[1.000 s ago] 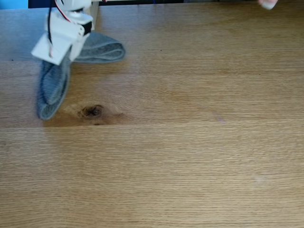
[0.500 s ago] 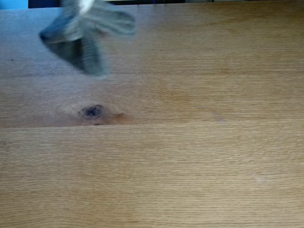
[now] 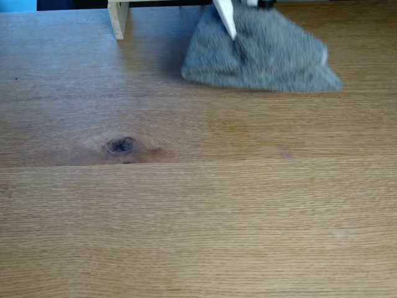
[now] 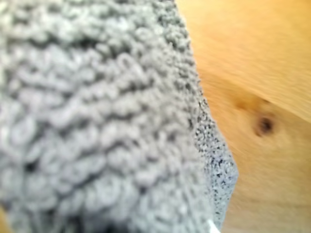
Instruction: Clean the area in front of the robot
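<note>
Oak tabletop (image 3: pixel 205 217); the wrist view alone shows towel (image 4: pixel 97 116) loops.

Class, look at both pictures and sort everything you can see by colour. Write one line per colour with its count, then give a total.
Grey: 1, the towel
White: 1, a gripper finger pressed on the towel
Pale wood: 1, the block at the far edge
Oak brown: 1, the tabletop with its dark knot
Total: 4

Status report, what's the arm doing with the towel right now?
Gripper finger on grey towel. Towel held up over tabletop far edge. Dark knot area bare; nothing in the way.
</note>
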Tool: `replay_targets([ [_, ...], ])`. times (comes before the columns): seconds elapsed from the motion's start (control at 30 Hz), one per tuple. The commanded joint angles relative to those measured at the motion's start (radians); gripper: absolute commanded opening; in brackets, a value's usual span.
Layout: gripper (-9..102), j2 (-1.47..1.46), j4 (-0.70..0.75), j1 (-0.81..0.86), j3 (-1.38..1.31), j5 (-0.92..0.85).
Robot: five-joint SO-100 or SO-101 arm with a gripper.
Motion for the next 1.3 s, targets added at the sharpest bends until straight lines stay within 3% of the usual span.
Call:
replay_targets([
  [0.0, 0, -0.146, -0.198, -0.011, -0.032, 0.003],
  [0.17, 0, -0.322, -0.485, -0.021, -0.038, 0.018],
  [0.57, 0, -0.572, -0.620, -0.164, -0.038, 0.052],
  [0.8, 0, -0.750, -0.882, -0.155, -0.049, 0.126],
  [0.87, 0, -0.788, -0.870, -0.166, -0.097, 0.132],
  [1.03, 0, -0.864, -0.673, -0.190, -0.310, 0.204],
  [1.27, 0, -1.042, -0.658, -0.224, -0.514, 0.156],
])
